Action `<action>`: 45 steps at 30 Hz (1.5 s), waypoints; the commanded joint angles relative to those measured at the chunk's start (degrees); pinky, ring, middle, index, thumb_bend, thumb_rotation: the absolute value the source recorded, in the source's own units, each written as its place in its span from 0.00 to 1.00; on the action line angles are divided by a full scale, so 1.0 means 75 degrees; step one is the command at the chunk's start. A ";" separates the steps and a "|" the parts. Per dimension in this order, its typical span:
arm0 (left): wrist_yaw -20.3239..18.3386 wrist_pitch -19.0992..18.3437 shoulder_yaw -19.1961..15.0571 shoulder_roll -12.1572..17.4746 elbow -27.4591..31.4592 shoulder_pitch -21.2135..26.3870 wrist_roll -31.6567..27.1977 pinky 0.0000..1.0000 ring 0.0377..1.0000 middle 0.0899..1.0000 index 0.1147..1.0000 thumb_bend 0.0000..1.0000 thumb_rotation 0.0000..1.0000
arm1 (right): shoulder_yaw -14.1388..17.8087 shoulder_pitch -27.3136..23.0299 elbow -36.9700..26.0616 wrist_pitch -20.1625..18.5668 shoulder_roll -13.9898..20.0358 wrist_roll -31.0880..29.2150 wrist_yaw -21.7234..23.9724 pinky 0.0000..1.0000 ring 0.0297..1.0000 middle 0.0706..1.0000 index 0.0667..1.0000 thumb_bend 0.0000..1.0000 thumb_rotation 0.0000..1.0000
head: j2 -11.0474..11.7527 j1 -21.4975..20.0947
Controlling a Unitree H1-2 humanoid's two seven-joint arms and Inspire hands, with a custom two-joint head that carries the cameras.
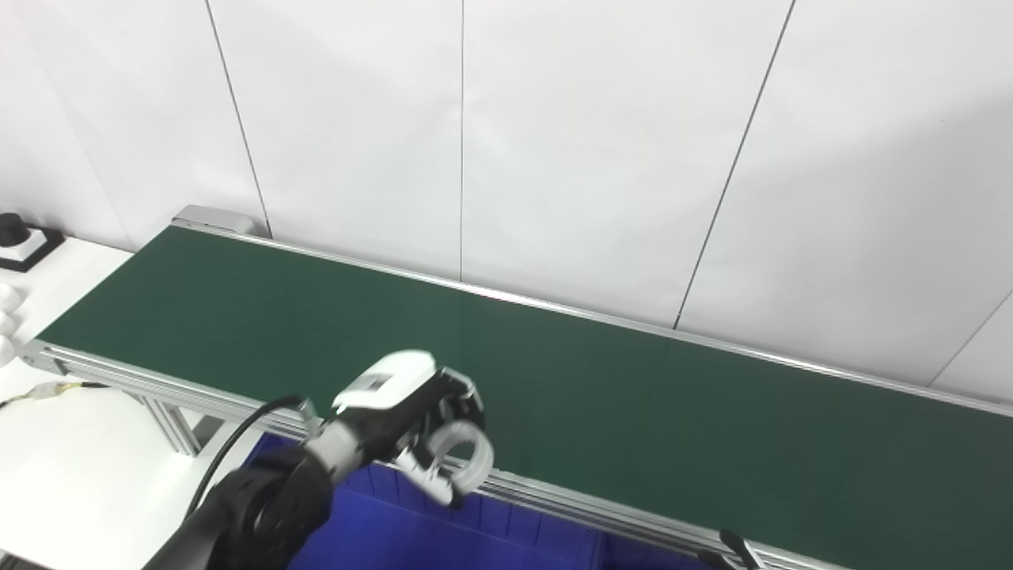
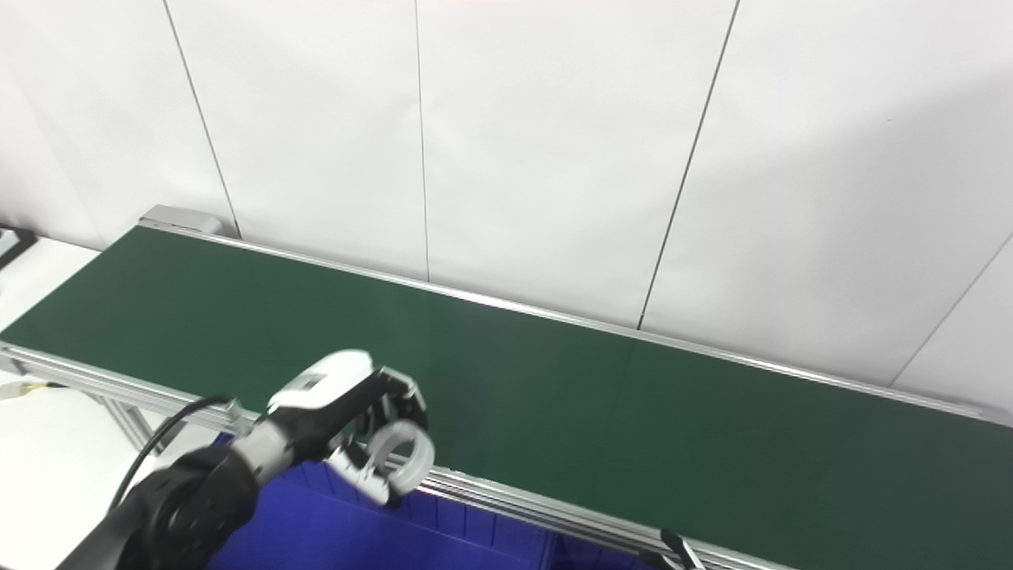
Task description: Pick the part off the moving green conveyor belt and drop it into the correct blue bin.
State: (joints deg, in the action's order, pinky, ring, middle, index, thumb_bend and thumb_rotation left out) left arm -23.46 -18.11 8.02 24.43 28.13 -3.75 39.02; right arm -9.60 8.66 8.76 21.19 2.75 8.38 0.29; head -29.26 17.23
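The left hand (image 1: 411, 427) held a translucent white ring-shaped part (image 1: 463, 453), its fingers (image 1: 423, 475) curled around the ring. Hand and part hung over the near aluminium rail (image 1: 554, 499) of the green conveyor belt (image 1: 633, 396), at that rail's edge and above the blue bin (image 1: 443, 530) sitting below it. A pale label sat on the back of the hand, but its writing was too small to read. A black cable (image 1: 237, 443) ran along the arm. Beyond the belt's left end, a white counter (image 1: 71, 451) carried a black knob on a base (image 1: 20, 237). The right hand's fingertips showed at the bottom edge of the view.
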 commanded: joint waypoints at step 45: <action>0.2127 0.1006 0.0183 -0.0494 -0.2500 -0.1023 0.0523 0.39 0.39 0.46 0.45 0.50 0.00 | 0.0571 0.0032 -0.1766 -0.1348 0.0409 -0.0684 0.0610 0.64 0.71 0.75 0.85 0.47 0.64 | -0.2082 0.0390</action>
State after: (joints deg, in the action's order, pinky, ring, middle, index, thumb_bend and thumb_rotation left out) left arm -9.54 -11.98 9.49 20.51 8.64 -12.67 42.62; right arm -5.52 9.53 -2.77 10.82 5.82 3.42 4.68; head -44.83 20.13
